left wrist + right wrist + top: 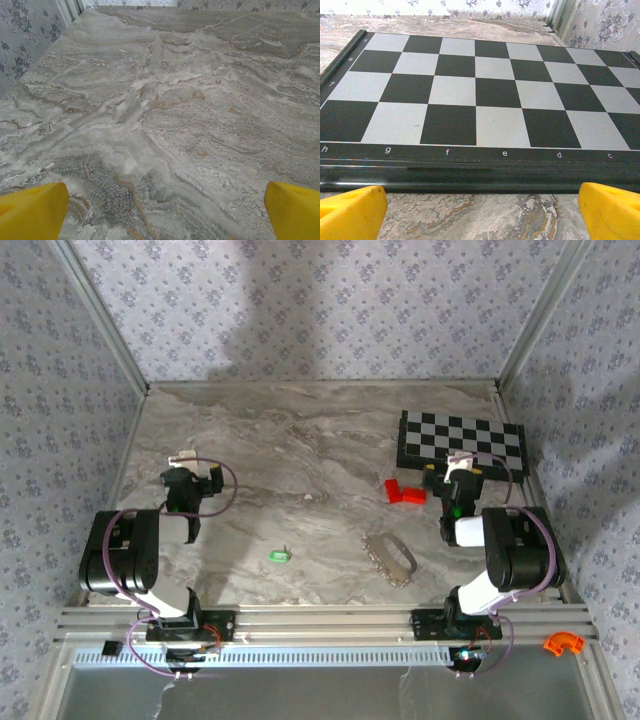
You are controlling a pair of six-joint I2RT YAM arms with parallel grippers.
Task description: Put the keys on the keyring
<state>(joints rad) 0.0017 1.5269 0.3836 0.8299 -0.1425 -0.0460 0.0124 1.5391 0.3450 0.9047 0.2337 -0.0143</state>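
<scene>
marbled grey surface [300,440] inside a wallpapered booth: the green key [279,556] lies close to the near edge, left of centre, with the beaded silver keyring [392,556] well apart to its right. neither is touched. the left fingers [32,212] are spread wide over bare stone on the left side. the right fingers [350,212], equally spread, face the near rim of a chessboard [480,170] at the far right, near two red blocks [404,492]. both hold nothing. the task appears to be at its opening step, the reach. next, by this reading, one arm must settle over the tiny key and pinch it cleanly, while the other steadies the floppy ring.
</scene>
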